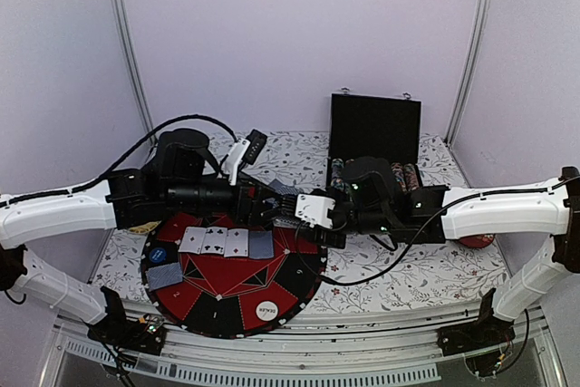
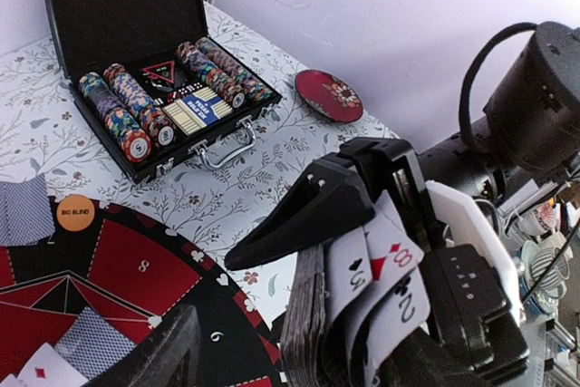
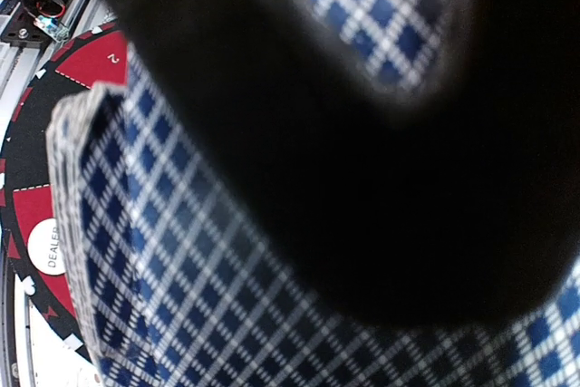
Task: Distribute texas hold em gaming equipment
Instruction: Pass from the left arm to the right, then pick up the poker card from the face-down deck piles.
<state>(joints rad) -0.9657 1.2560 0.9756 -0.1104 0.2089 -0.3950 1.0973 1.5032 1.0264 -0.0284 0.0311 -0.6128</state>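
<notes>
Both arms meet above the round red-and-black poker mat (image 1: 227, 301). My right gripper (image 1: 292, 219) is shut on a deck of playing cards (image 2: 317, 314); its checked blue back (image 3: 181, 251) fills the right wrist view behind a dark finger (image 3: 362, 133). A few white faces fan out from the deck. My left gripper (image 1: 276, 208) is open, one finger (image 2: 154, 351) standing clear of the deck's edge. Several cards (image 1: 227, 242) lie in a row on the mat and a few lie face-down (image 1: 164, 275). The white DEALER disc (image 1: 266, 309), a blue disc (image 1: 158, 252) and an orange disc (image 2: 75, 212) rest on the mat.
An open black case (image 1: 374, 129) with rows of chips (image 2: 127, 115) stands at the back right on the flowered cloth. A red dish (image 2: 329, 94) lies to the right of the case. Metal rails run along the table's near edge (image 1: 299, 351).
</notes>
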